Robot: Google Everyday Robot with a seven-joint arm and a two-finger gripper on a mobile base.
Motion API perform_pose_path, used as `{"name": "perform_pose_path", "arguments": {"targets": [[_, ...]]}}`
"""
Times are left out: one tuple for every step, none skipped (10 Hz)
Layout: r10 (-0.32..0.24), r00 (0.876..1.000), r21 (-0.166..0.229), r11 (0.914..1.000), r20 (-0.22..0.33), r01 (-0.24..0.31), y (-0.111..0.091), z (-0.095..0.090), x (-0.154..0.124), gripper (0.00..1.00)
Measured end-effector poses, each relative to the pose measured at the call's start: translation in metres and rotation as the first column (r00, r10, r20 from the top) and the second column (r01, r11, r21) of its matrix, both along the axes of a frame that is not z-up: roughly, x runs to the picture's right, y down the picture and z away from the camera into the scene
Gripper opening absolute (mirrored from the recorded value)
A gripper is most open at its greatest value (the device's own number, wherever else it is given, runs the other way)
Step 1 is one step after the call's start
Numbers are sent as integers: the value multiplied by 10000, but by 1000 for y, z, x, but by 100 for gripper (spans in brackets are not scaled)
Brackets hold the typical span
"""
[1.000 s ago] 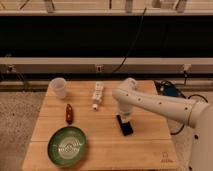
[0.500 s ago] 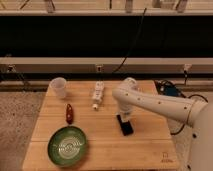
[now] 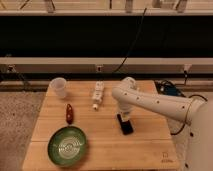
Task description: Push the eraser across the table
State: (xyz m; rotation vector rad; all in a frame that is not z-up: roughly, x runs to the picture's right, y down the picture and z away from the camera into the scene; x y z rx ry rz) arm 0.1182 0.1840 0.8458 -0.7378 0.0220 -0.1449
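Right of centre on the table (image 3: 150, 146), which is light wood planks, lies the eraser (image 3: 127, 126): a flat black rectangular slab. Its long axis runs roughly far-to-near, with the near end skewed a bit right. The gripper (image 3: 123, 115) sits right at its far end, pointing down, fingers pressed together. The white arm (image 3: 155, 102) reaches in from the right, bent at a rounded joint, last link dropping steeply. Further left: red pepper (image 3: 69, 113), green ribbed plate (image 3: 67, 145), clear cup (image 3: 59, 87), white power strip (image 3: 98, 95).
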Motion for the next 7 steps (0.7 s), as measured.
{"name": "perform_pose_path", "arguments": {"targets": [[21,10000,-1,10000,-12,-21,0,1,1,0],[15,10000,-5,10000,-8,-15,0,1,1,0],[13,10000,-6,10000,-11,-13,0,1,1,0],[11,10000,-7,10000,-12,-11,0,1,1,0],[9,10000,-8,10000,-14,-9,0,1,2,0],[13,10000,-4,10000,-27,-13,0,1,2,0],[27,10000,3,10000,-81,-27,-1,4,5,0]]}}
